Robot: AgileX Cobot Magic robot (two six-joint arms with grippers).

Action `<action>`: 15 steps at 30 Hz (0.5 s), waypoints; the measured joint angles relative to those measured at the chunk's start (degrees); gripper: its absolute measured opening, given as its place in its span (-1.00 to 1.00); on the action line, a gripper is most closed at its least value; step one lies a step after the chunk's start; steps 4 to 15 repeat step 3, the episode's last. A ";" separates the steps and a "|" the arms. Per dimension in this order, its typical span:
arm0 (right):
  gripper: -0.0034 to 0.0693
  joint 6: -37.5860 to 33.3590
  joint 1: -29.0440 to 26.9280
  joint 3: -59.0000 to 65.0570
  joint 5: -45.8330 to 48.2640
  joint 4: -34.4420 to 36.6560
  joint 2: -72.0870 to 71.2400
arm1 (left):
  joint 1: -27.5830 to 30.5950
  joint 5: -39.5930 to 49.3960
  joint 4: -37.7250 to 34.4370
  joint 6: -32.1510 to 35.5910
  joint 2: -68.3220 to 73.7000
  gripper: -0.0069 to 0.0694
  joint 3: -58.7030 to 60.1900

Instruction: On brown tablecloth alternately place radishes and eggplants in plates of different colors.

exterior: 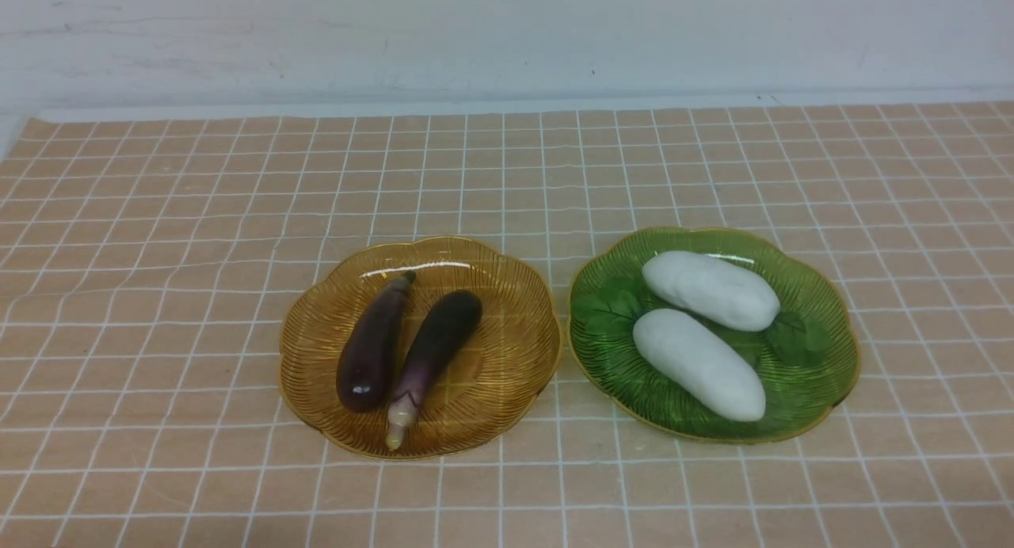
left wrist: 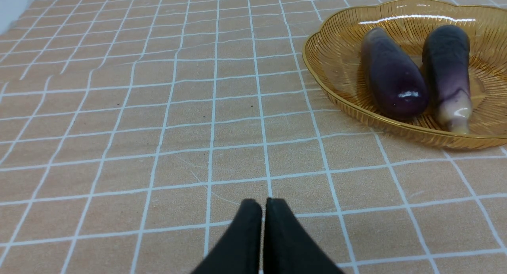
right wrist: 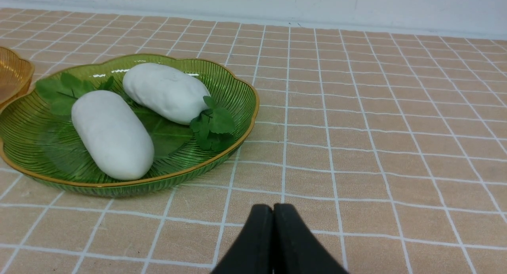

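On the brown tablecloth (exterior: 198,239) covering the counter, the amber plate (exterior: 507,374) holds 2 eggplants (exterior: 372,344) (exterior: 437,340) side by side; just beside it, the green plate (exterior: 824,374) holds 2 radishes (exterior: 710,290) (exterior: 697,363). The left gripper (left wrist: 263,204) and the right gripper (right wrist: 273,210) each hang over bare cloth, jaws pressed together, holding nothing

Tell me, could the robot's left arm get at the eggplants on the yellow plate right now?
Probably yes. The left gripper is shut and empty over bare tablecloth. Both eggplants lie uncovered in the amber plate ahead, nothing between. Its fingers would have to open first.
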 joint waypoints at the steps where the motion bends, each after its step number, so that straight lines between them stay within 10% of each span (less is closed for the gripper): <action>1: -0.95 0.00 0.00 0.00 0.00 0.00 0.00 | 0.00 0.00 0.00 0.00 0.00 -0.83 0.00; 15: -0.95 0.00 0.00 0.00 0.00 0.00 0.00 | 0.00 0.00 0.00 0.00 0.00 -0.83 0.00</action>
